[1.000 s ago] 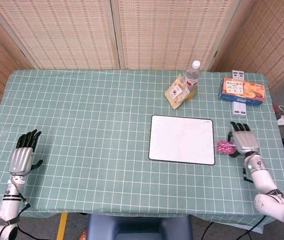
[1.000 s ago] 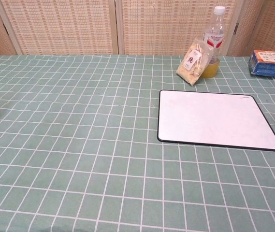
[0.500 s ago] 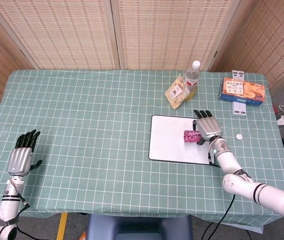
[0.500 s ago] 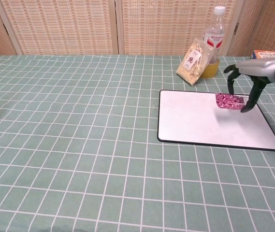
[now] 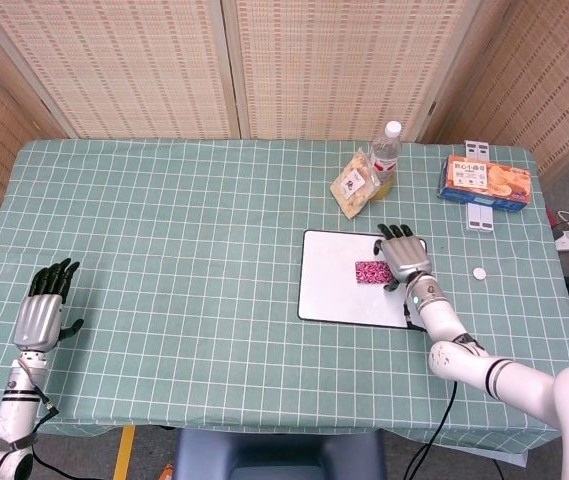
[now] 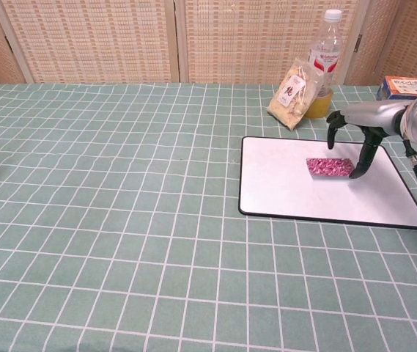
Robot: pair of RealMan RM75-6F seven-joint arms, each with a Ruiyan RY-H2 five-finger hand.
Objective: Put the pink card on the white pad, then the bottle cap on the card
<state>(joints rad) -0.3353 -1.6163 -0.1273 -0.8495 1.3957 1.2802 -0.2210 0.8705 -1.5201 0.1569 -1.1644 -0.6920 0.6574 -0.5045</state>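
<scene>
The pink card [image 5: 371,272] [image 6: 329,166] lies flat on the white pad [image 5: 339,290] [image 6: 296,191], near its middle. My right hand [image 5: 405,258] [image 6: 366,125] hovers over the card's right end with its fingers spread and pointing down. Its thumb tip [image 6: 355,172] touches the card's right edge, and nothing else of the hand reaches the card. The small white bottle cap [image 5: 479,272] sits on the cloth to the right of the pad, seen only in the head view. My left hand [image 5: 44,312] rests open near the table's front left corner.
A bottle [image 5: 387,155] [image 6: 324,66] and a snack bag [image 5: 354,185] [image 6: 290,92] stand just behind the pad. A cookie box [image 5: 485,180] [image 6: 412,88] and a white strip [image 5: 481,215] lie at the back right. The green checked cloth [image 5: 184,250] covers the table.
My right hand carried the pink card from the cloth right of the pad leftwards onto the pad and lowered it flat. The bottle cap came into sight where the hand had been.
</scene>
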